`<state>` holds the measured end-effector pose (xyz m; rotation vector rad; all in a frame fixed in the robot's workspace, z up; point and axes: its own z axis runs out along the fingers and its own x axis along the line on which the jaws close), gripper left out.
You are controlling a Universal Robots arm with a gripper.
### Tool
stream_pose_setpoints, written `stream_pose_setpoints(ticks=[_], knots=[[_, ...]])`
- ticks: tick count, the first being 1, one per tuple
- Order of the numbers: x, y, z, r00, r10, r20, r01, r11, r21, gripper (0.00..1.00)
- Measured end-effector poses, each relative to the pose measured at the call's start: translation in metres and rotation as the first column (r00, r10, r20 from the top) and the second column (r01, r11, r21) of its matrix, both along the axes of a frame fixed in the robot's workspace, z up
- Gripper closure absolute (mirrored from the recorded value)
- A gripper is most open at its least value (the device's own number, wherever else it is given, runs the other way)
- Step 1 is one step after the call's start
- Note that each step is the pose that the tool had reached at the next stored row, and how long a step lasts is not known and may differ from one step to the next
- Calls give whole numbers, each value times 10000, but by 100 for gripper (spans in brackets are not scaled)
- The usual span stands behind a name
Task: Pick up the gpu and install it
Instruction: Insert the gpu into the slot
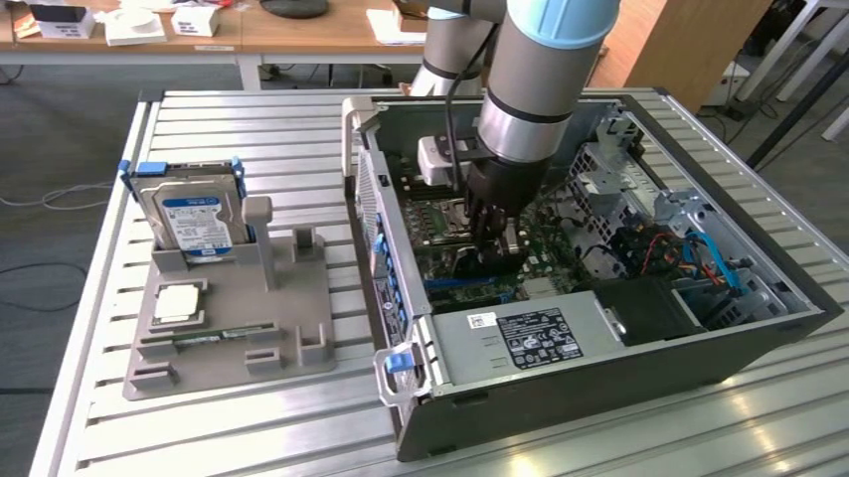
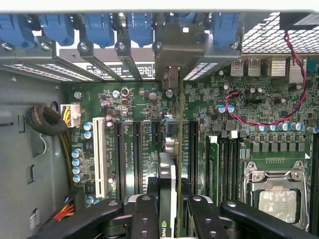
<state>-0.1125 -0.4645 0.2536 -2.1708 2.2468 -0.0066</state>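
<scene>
The gpu (image 2: 167,174) is in my gripper (image 2: 169,201), inside the open computer case (image 1: 597,378). It stands on edge, so in the wrist view I look straight along its thin side. The fingers (image 2: 145,209) are clamped on its two faces, closed down to the card's thickness with nothing else between them.

The card's long axis runs away from the gripper toward the rear of the case, where its silver end bracket (image 2: 171,74) meets the row of slot openings with blue retention clips (image 2: 97,25). That axis lies parallel to the black expansion slots (image 2: 135,154) on the motherboard (image 2: 134,99), and this alignment is the relation that matters here. The card sits between those slots and another long black slot on the CPU socket's (image 2: 273,191) side. It hides whatever is directly beneath it, so I cannot tell whether its edge connector is already in a slot or just above one.

In the exterior view the arm comes down nearly vertically, with the gpu (image 1: 467,260) low over the board. Room is tight. A white PCI slot (image 2: 99,157) and a sleeved cable bundle (image 2: 47,119) lie on one side, and a red-and-black wire (image 2: 269,119) loops across the board on the other. The power supply (image 1: 524,338) sits just beside the work area.

Well apart, on the slatted metal table (image 1: 239,427), a grey holder (image 1: 233,338) carries the hard drive (image 1: 197,221) and a memory stick (image 1: 213,336).
</scene>
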Motion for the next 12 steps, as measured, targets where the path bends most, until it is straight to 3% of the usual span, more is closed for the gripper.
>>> stream_pose_setpoints(ticks=[12], knots=[[2,9,0,10000,6,0,-6,10000,0,73]])
